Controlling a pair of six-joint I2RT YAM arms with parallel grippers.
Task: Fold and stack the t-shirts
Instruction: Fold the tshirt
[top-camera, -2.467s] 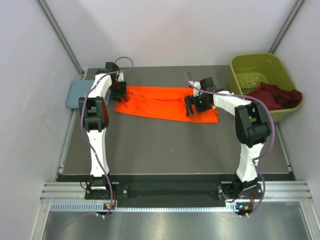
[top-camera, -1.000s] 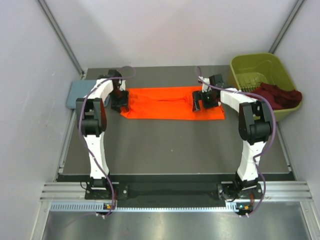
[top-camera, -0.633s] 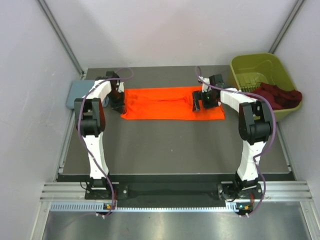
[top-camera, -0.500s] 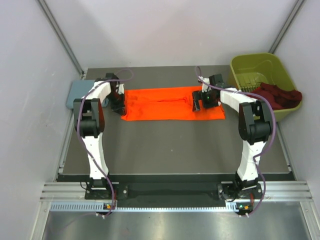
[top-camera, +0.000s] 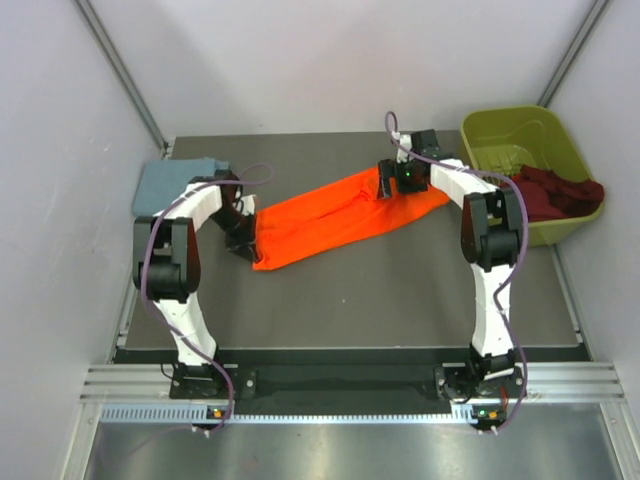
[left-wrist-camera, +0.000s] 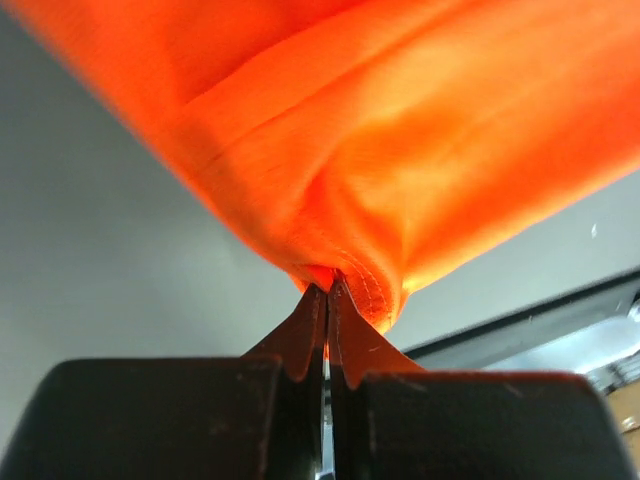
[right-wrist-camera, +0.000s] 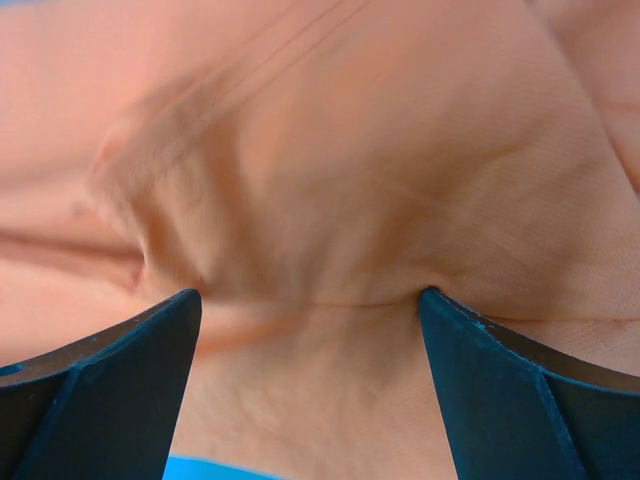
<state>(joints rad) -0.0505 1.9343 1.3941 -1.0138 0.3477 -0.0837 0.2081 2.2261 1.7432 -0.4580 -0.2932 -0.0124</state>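
Orange t-shirt (top-camera: 340, 215) diagonal, near-left to far-right; left gripper (left-wrist-camera: 327, 300) pinching it, right gripper (right-wrist-camera: 310, 300) spread wide.

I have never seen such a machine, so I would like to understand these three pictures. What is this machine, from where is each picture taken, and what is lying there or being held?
These are two robot arms fixed at the near edge of a dark table. The wide picture comes from a camera above and behind them. The other two come from small cameras on the wrists, each looking along its own fingers.

An orange t-shirt lies stretched slantwise across the table. The left tool is shut on one end of it. The right tool sits at the other end with its fingers apart and cloth between them.

On the right stands a green basket with dark red clothing. At the far left lies a grey-blue folded cloth.
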